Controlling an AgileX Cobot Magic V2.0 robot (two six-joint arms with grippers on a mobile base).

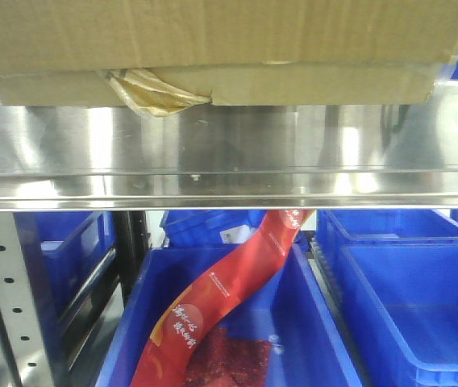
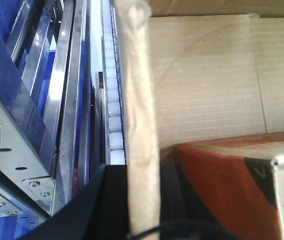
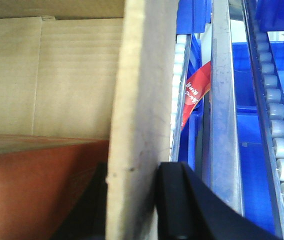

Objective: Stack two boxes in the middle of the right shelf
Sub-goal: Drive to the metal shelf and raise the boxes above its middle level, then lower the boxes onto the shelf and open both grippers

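Front view: a cardboard box is held up at the steel shelf's [image 1: 229,153] front. Left wrist: the left gripper [image 2: 141,200] pinches a box wall [image 2: 139,100]. Right wrist: the right gripper [image 3: 132,200] pinches the opposite wall [image 3: 142,100].

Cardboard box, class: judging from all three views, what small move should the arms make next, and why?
Probably raise the box a little higher, keeping hold of it. Its front face and underside show at the shelf's front, and the left gripper and right gripper each clamp a side wall.
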